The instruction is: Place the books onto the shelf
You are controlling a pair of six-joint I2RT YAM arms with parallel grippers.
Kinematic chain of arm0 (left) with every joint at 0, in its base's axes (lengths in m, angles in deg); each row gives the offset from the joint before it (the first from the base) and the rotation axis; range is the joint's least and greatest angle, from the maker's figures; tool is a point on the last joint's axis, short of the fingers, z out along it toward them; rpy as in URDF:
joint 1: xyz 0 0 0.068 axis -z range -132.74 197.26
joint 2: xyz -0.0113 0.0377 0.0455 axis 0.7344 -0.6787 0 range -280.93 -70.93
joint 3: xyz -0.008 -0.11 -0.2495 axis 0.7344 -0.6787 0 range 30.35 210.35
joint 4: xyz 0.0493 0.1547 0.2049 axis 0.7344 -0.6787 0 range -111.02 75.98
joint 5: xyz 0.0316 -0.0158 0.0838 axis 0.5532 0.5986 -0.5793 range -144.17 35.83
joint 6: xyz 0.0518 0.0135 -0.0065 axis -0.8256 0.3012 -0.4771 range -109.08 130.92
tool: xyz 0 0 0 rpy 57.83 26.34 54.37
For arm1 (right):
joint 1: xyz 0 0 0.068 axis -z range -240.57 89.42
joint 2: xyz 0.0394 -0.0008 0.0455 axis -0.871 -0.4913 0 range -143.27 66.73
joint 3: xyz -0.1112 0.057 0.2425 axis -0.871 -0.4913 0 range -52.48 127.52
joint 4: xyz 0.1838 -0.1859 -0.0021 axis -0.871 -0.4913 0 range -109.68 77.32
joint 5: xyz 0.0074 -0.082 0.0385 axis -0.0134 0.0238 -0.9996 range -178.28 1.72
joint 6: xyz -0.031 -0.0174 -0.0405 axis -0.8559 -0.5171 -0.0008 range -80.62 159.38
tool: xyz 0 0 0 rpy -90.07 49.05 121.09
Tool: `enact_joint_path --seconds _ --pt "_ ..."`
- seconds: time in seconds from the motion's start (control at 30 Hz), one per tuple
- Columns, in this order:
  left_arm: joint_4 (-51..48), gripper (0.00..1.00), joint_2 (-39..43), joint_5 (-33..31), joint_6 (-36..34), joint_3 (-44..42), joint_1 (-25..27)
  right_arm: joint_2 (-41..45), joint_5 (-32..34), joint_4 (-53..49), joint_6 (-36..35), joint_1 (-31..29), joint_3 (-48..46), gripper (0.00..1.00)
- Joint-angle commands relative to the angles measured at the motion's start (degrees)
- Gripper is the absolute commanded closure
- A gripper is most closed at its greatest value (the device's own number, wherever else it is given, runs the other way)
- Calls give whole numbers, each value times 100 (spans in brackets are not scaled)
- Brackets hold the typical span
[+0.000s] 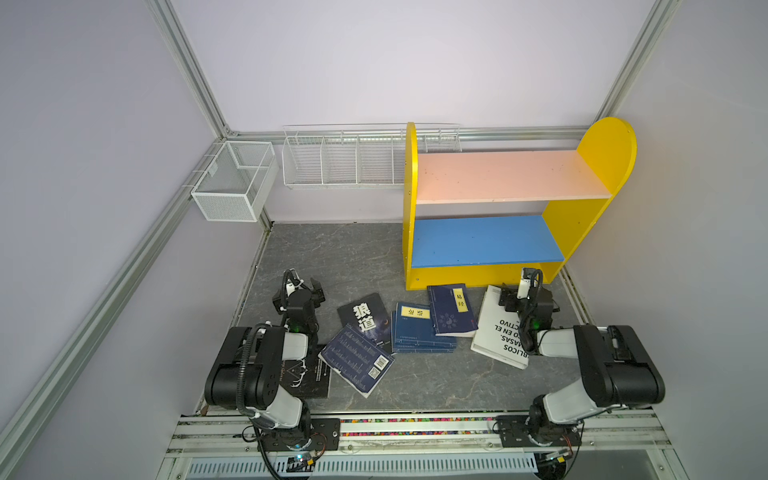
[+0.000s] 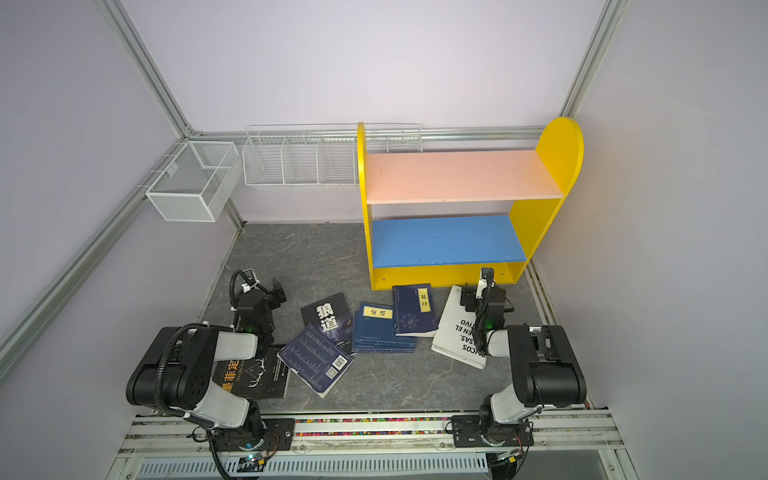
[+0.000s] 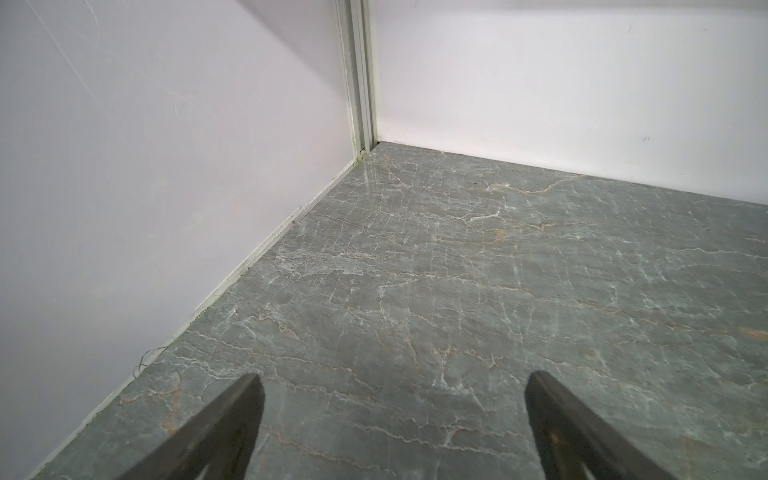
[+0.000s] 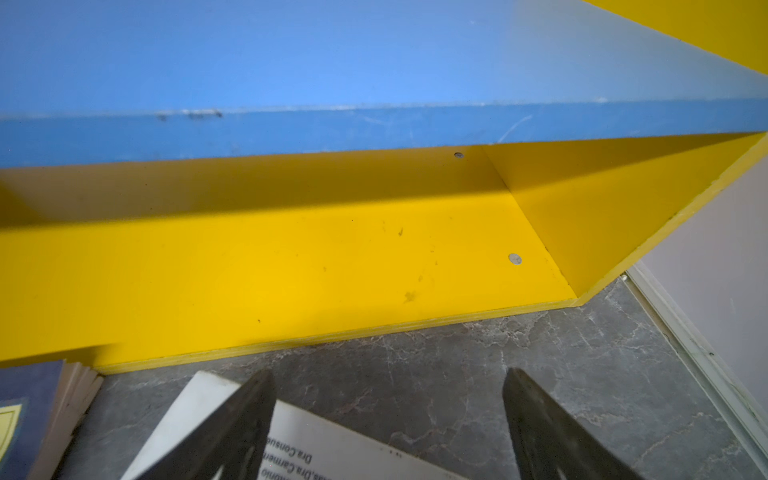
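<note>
Grey tabletop (image 1: 415, 386) carries the books (image 1: 419, 332) flat, mostly between the two finger pairs. I read the left fingers (image 3: 232, 424) wide over bare surface. The right fingers (image 4: 237, 419) are wide, empty, above the white book (image 4: 332, 449); the shelf (image 1: 478, 241) stands just beyond their tips.

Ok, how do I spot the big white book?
Find the yellow shelf with the pink and blue boards at the back right. On the grey tabletop just in front of its right end lies a book. It is the only white one, bigger than the navy books beside it, with black letters.
</note>
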Motion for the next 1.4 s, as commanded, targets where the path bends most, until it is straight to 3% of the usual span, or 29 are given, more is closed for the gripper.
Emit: enact_joint_path --seconds 0.0,0.6,0.73,0.83,0.9,0.97,1.07,1.27,1.37 --pt "96 2 -18 53 -19 84 -13 55 -72 3 -140 -23 58 12" --pt "117 2 -11 43 -32 79 -13 92 -16 12 -166 -30 77 12" --pt "-550 2 785 -198 -320 119 257 865 512 -2159 -158 -346 812 12" --pt "-1642 2 2020 -415 -573 273 687 1560 178 -3608 111 -498 1259 12" --pt "-2978 1 2888 107 -161 561 760 2035 106 -4497 474 -660 1517 12" --pt "-4283 2 3649 702 712 909 793 2553 -89 -5355 947 -832 1755 12" --pt "-5395 1 4526 1505 1880 1025 862 3339 -378 -6384 1658 -1070 1939 12" --pt "-6143 1 5860 3283 4048 614 1056 4932 -1241 -7339 3227 -1840 1595 12" --pt "-6062 1 6152 3569 4876 288 1638 5496 -1247 -7567 4000 -2366 1234 12"
